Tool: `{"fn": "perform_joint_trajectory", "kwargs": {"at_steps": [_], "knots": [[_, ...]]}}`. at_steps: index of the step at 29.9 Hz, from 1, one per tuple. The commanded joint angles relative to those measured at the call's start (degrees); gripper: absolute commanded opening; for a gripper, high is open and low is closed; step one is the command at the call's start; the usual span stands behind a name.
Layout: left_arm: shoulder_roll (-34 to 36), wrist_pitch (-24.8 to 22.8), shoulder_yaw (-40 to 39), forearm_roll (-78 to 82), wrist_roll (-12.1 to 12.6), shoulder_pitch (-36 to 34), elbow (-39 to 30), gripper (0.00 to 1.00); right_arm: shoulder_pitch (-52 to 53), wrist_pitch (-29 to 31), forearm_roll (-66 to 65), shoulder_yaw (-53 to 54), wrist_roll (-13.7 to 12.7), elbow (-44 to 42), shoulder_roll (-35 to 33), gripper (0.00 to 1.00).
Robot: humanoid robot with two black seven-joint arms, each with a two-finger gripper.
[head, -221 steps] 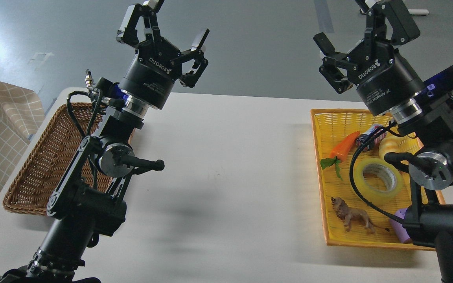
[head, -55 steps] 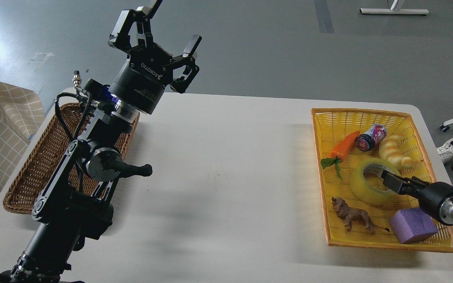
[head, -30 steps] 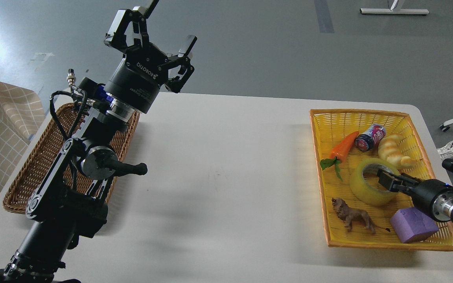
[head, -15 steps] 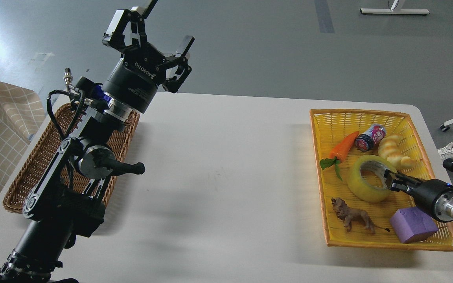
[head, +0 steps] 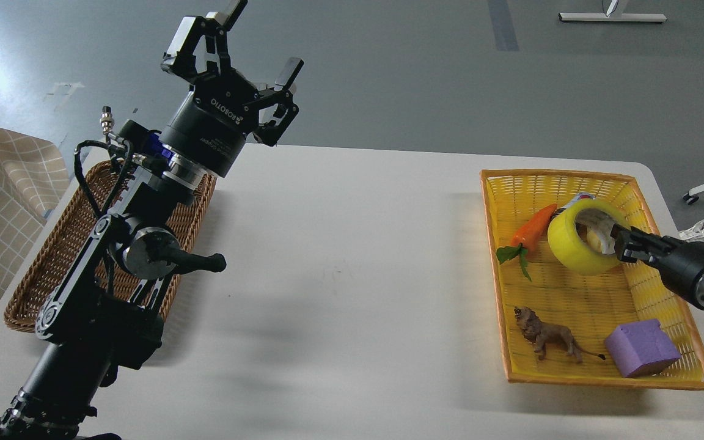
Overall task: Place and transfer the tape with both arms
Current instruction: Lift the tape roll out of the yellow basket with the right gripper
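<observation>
right gripper up and off the basket floor, clamped on the rim of the tape | tape no longer flat between carrot and lion: lifted, tipped on edge, now in front of the can and bread toy | purple block fully uncovered | left gripper barely shifted
</observation>
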Motion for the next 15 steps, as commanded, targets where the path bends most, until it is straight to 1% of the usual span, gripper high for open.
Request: {"fn": "perform_joint_trajectory", "kwargs": {"at_steps": [1, 5, 7, 9, 13, 15], "knots": [[-0.01, 0.00, 0.08, 0.00, 0.00, -0.07, 0.00, 0.98, 7.75, 0.00, 3.67, -0.31, -0.09, -0.18, 0.28, 0.07], [-0.01, -0.09, 0.08, 0.00, 0.18, -0.07, 0.00, 0.98, 15.15, 0.00, 4.03, -2.77, -0.62, -0.62, 2.82, 0.07], [0.08, -0.09, -0.01, 0.00, 0.61, -0.07, 0.00, 0.98, 22.42, 0.00, 3.86, -7.84, -1.06, -1.32, 6.33, 0.07], [0.34, -0.09, -0.18, 0.00, 0.62, -0.07, -0.09, 0.98, 28.13, 0.00, 3.85, -12.50, -1.41, -2.89, 8.36, 0.07], [0.78, 0.00, -0.36, 0.00, 0.62, -0.07, -0.26, 0.98, 35.81, 0.00, 3.85, -20.34, -1.67, -6.15, 13.28, 0.07], [1.13, 0.09, -0.36, 0.00, 0.62, -0.07, -0.35, 0.98, 38.27, 0.00, 3.68, -24.38, -1.76, -9.22, 17.40, 0.07]]}}
